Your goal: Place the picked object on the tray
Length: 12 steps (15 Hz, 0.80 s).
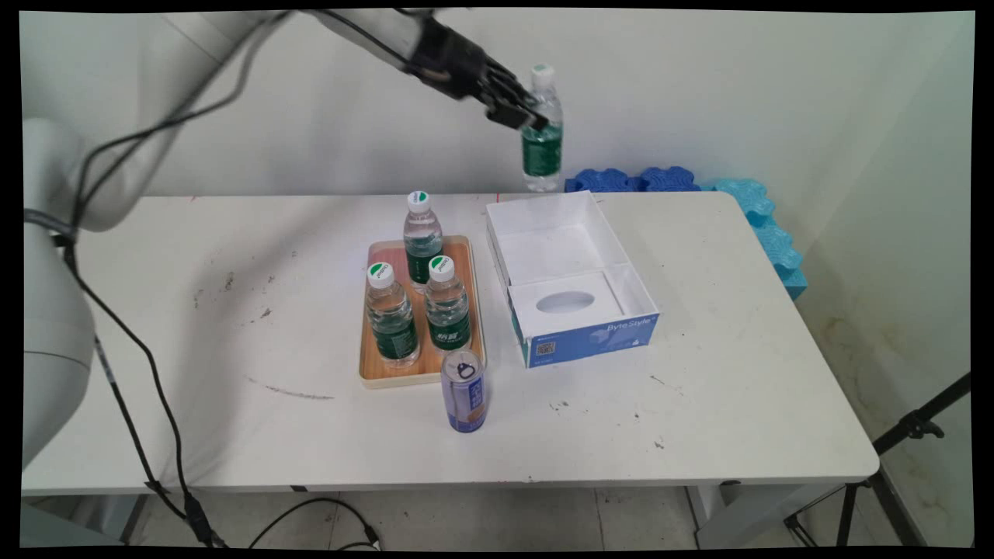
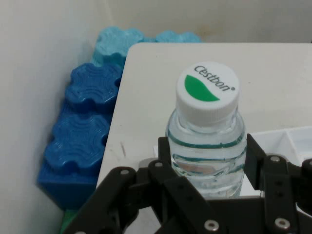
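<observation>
My gripper (image 1: pixel 534 116) is shut on a water bottle (image 1: pixel 541 132) with a green label and a white cap, held upright in the air above the far end of the open white and blue box (image 1: pixel 571 276). In the hand view the water bottle (image 2: pixel 207 141) stands between my two fingers (image 2: pixel 258 161), its white and green cap facing the camera, and my gripper (image 2: pixel 207 168) clamps its body. A wooden tray (image 1: pixel 419 369) left of the box carries three more water bottles (image 1: pixel 390 314). A blue can (image 1: pixel 464 390) stands on the table just in front of the tray.
Blue foam blocks (image 1: pixel 699 186) lie along the table's far right edge against the wall, also seen as foam blocks (image 2: pixel 85 126) in the hand view. Black cables (image 1: pixel 132 349) hang at the left. A black tripod leg (image 1: pixel 908 431) stands off the table's right side.
</observation>
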Tool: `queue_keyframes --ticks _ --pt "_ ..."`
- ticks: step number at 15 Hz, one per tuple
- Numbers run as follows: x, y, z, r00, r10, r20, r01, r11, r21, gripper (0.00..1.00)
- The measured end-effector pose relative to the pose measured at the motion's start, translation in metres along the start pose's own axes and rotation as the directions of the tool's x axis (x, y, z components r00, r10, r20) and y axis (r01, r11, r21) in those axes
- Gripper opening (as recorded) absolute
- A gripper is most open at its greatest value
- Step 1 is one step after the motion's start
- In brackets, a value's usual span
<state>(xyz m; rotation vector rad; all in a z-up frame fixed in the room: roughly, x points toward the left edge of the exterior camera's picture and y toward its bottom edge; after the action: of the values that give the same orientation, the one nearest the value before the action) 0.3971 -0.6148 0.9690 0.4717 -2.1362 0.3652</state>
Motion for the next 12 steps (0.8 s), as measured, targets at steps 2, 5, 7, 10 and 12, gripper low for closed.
queue_keyframes --ticks 2,5,7,10,12 --pt "-0.003 -0.003 -0.030 1.000 0.011 -0.012 -0.011 1.000 -0.002 0.00" --pt "-0.027 -0.009 -0.083 0.999 0.039 -0.017 -0.039 0.999 0.004 0.00" --pt "-0.050 -0.014 -0.111 0.999 0.040 -0.006 -0.040 0.999 0.020 0.00" --pt "-0.092 -0.017 -0.143 1.000 0.023 0.021 -0.024 0.999 0.040 0.00" --pt "-0.116 -0.015 -0.155 0.999 0.013 0.036 -0.015 0.999 0.042 0.00"
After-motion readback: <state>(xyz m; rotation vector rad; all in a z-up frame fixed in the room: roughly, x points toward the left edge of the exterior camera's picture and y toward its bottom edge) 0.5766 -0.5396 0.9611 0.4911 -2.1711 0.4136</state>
